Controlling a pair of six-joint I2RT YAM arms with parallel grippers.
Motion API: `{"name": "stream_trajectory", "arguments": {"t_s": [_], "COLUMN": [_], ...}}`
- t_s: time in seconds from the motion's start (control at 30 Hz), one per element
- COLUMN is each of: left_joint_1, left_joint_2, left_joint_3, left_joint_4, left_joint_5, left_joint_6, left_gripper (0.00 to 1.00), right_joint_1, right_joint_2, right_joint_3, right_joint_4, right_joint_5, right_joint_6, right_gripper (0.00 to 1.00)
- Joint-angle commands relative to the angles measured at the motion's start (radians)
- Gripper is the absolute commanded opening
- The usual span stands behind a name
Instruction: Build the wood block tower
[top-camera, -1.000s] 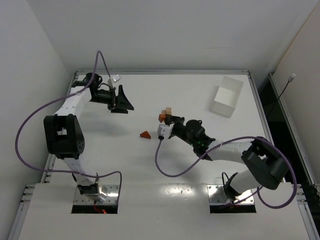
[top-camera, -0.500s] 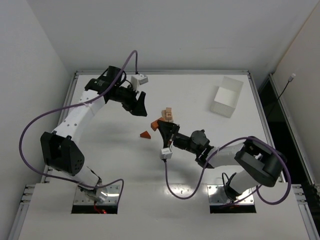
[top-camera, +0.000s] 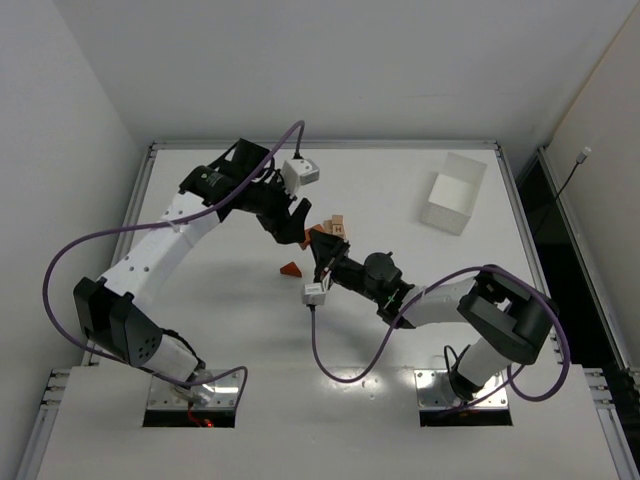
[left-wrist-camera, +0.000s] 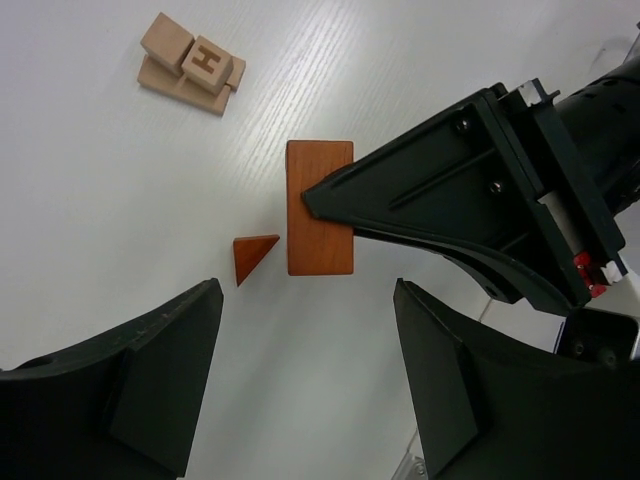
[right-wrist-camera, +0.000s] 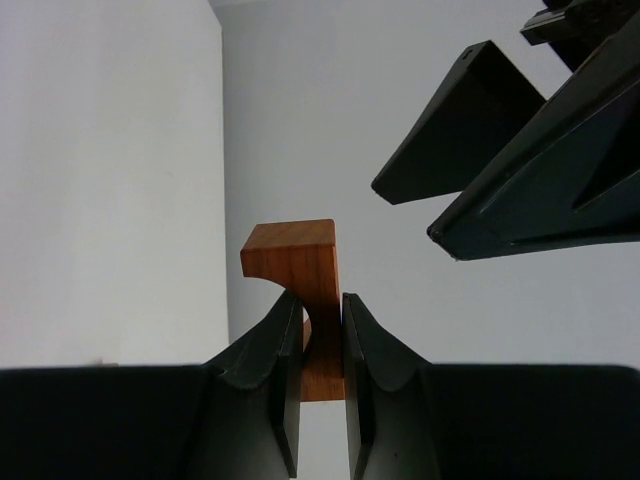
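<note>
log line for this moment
right gripper: shut on orange block, off table | left gripper: open, near it | wedge, tan blocks: on table

This is looking like a robot lab. A left arm (top-camera: 165, 235) and a right arm (top-camera: 450, 300) are standing bolted at the near edge of a bare white surface (top-camera: 220, 320). Plain white walls (top-camera: 350, 70) are closing it in. Purple cables (top-camera: 55, 265) are looping off the arms. Little wood blocks (top-camera: 338, 226) are lying there.
</note>
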Motion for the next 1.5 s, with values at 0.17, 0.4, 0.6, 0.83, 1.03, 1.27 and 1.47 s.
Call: {"name": "stream_trajectory", "arguments": {"t_s": [0.17, 0.4, 0.6, 0.83, 1.03, 1.27, 1.47], "left_joint_1": [-0.042, -0.051, -0.051, -0.051, -0.051, -0.051, -0.061], "left_joint_2": [-0.013, 0.018, 0.036, 0.056, 0.075, 0.084, 0.093], "left_joint_3": [0.011, 0.0, 0.0, -0.009, -0.009, -0.009, 0.011], "left_joint_4": [-0.007, -0.017, -0.007, 0.002, 0.011, 0.011, 0.02], "left_joint_5": [-0.005, -0.005, -0.026, -0.039, -0.039, -0.029, -0.019], "left_joint_6": [0.045, 0.073, 0.082, 0.082, 0.082, 0.082, 0.082], "left_gripper": [0.57, 0.52, 0.59, 0.61, 0.61, 0.57, 0.58], "right_joint_1": [-0.006, -0.006, -0.006, 0.003, 0.003, 0.003, 0.003], "right_joint_2": [-0.005, -0.042, -0.062, -0.08, -0.1, -0.1, -0.091], "right_joint_3": [0.035, 0.035, 0.035, 0.026, 0.026, 0.035, 0.044], "right_joint_4": [0.017, 0.006, -0.003, -0.015, -0.05, -0.081, -0.09], "right_joint_5": [0.041, 0.031, 0.03, 0.03, 0.041, 0.032, 0.023], "right_joint_6": [0.022, 0.04, 0.04, 0.05, 0.059, 0.068, 0.077], "right_gripper": [0.0, 0.0, 0.0, 0.0, 0.0, 0.0, 0.0]}}
